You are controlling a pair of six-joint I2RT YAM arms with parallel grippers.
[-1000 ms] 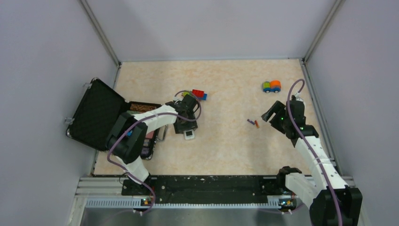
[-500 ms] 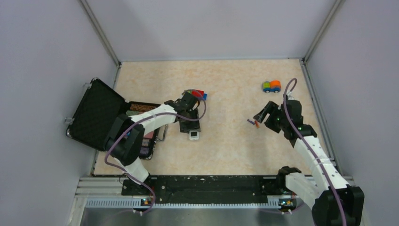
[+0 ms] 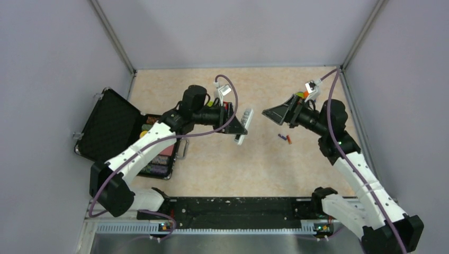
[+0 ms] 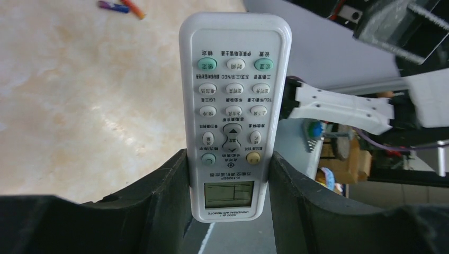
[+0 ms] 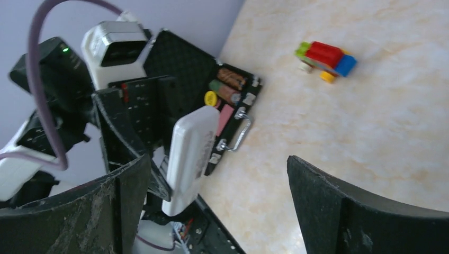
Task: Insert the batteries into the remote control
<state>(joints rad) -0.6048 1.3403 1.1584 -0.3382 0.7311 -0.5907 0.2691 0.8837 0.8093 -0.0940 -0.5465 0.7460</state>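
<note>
Your L gripper [image 4: 229,182] clamps remote control [image 4: 233,95] by its screen end, held off table [image 3: 265,169] | your R gripper [image 5: 219,201] hangs wide open, empty, facing the remote | batteries [image 3: 286,138] lie together on table, below R gripper, untouched, well off L.

The left arm [image 3: 138,150] stretches from its base up and to the right, wrist lifted. The left pincer [image 3: 237,125] points rightward, its fingers [image 4: 164,185] pressed against the two long edges of the remote control [image 4: 235,106] near the screen end, holding it aloft. The right arm [image 3: 356,165] rises from its base and bends leftward. The right pincer [image 3: 279,112] faces the left one, its jaws spread wide with nothing between them.
</note>
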